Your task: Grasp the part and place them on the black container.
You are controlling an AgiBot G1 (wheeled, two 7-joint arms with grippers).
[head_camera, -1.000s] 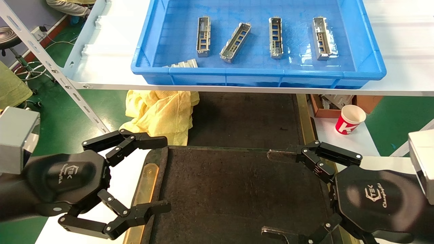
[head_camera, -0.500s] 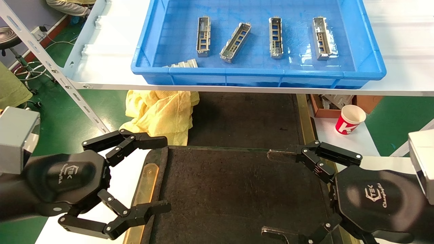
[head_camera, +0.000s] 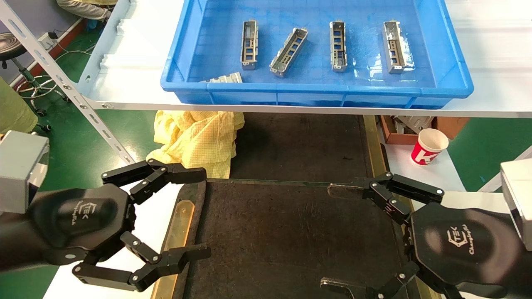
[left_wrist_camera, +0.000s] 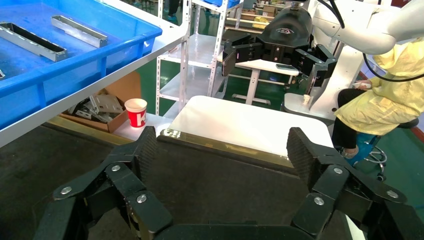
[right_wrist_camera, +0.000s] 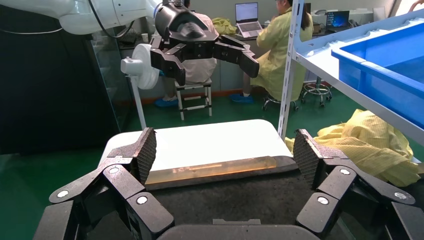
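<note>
Several silver-grey parts lie in the blue bin [head_camera: 453,79] on the shelf: one part [head_camera: 249,44], a tilted one [head_camera: 289,52], another [head_camera: 338,45], and a rightmost part [head_camera: 394,46]; a fifth [head_camera: 224,78] leans at the bin's front wall. Two show in the left wrist view [left_wrist_camera: 31,41]. The black container [head_camera: 286,236] lies low in front, empty, with brass strips along its sides. My left gripper [head_camera: 201,214] is open over its left edge. My right gripper [head_camera: 332,236] is open over its right edge. Both are empty.
A yellow cloth [head_camera: 195,139] lies behind the container under the shelf. A red-and-white paper cup [head_camera: 429,146] stands at the right beside a cardboard box [head_camera: 399,128]. A slanted metal shelf strut [head_camera: 62,79] runs at the left.
</note>
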